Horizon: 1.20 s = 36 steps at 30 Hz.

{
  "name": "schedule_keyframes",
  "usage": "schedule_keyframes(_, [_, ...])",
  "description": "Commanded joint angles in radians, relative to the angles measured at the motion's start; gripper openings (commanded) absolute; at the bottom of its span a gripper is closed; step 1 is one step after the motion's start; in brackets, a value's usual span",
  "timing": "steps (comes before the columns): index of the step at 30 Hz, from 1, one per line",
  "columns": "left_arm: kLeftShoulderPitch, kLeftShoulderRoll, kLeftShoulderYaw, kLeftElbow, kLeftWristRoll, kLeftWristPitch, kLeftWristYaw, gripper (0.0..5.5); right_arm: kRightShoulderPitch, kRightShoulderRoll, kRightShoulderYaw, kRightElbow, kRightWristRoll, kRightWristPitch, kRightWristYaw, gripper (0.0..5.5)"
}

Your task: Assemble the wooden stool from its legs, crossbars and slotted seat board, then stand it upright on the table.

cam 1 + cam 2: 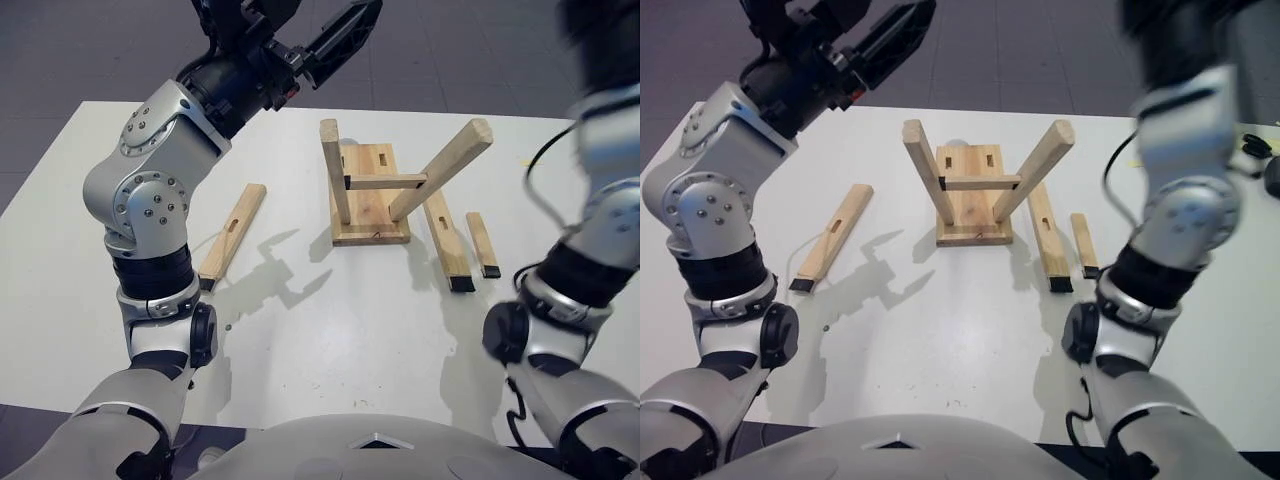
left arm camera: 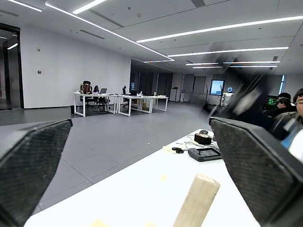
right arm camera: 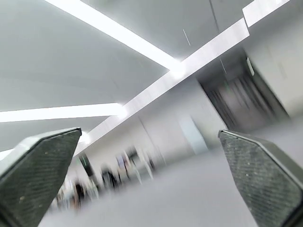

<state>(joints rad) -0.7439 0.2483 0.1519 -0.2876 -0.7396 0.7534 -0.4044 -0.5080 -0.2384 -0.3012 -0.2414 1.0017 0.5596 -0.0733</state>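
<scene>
The left arm is bent sharply at the elbow, its forearm lifted and running out toward the far edge of the worktop (image 1: 350, 340). The left tool (image 1: 350, 30) hangs in the air there, its pads (image 2: 33, 170) spread wide with nothing between them. The right arm is raised high at the right side, forearm pointing up. The right tool (image 3: 151, 175) is aimed at the ceiling, also spread and empty.

The seat board (image 1: 372, 205) lies flat in the middle of the worktop. Two legs rise from it: the upright leg (image 1: 335, 170) at its left and the tilted leg (image 1: 445, 165) leaning out to the right. A crossbar (image 1: 385, 182) joins them. The left tool is above and beyond the upright leg (well clear of it).

A slotted loose leg (image 1: 232, 235) lies flat to the left of the board. Another loose leg (image 1: 445, 245) lies just right of it, with a short crossbar (image 1: 482, 243) beside that one.
</scene>
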Motion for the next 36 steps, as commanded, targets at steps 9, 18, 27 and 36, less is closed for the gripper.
schedule_keyframes(9, [0.092,-0.029,-0.066,-0.046,-0.027,0.039,0.030,5.40,0.318,0.076,0.099,0.032,-0.074,-0.015,0.108,5.38])
schedule_keyframes(18, [-0.124,-0.004,0.185,0.057,-0.246,0.014,0.083,5.40,0.213,0.094,0.033,0.232,-0.316,-0.176,-0.026,5.38])
schedule_keyframes(27, [-0.135,0.063,0.074,0.241,-0.010,-0.098,0.085,5.40,0.154,0.094,0.051,0.188,-0.402,-0.198,0.028,5.38])
schedule_keyframes(36, [-0.220,0.003,0.082,0.322,-0.006,-0.146,0.054,5.40,0.094,0.090,0.060,0.092,-0.429,-0.185,0.044,5.38])
